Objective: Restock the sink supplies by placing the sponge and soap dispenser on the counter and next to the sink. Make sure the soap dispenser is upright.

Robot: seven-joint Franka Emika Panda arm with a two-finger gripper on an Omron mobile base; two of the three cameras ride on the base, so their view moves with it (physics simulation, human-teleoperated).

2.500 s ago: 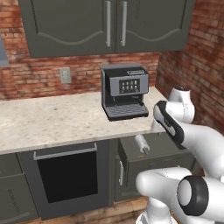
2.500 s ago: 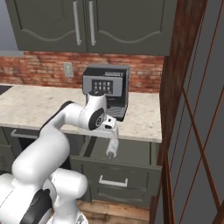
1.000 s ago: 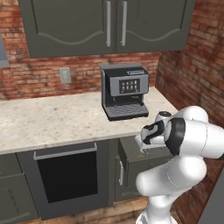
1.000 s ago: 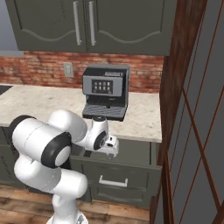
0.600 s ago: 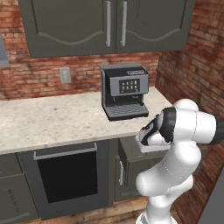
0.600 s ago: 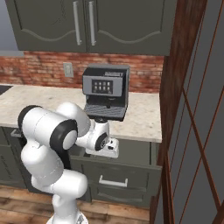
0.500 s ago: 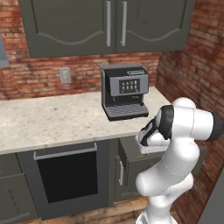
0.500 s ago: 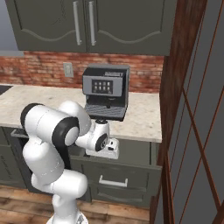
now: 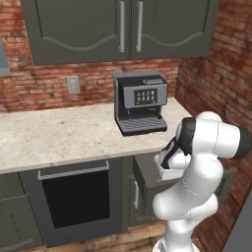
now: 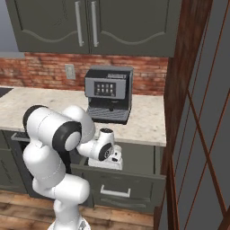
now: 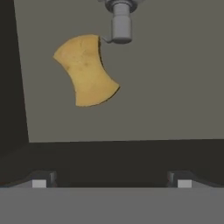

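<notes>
In the hand view the yellowish sponge lies flat on the grey floor of an open drawer. The soap dispenser is just beyond it at the view's top edge, where its grey pump end shows beside the sponge's corner. My gripper hangs open above the drawer's near edge, short of both, with nothing between its fingertips. My hand sits low over the drawer under the pale counter. The sink is out of view.
A black coffee machine stands on the counter right behind the open drawer. A brick wall closes in on the right. An oven front is to the drawer's left, and upper cabinets hang above.
The arm has folded up and swung the hand down from the counter's edge to just over the open drawer. In the last half second it only settled slightly. The base has stayed put.
</notes>
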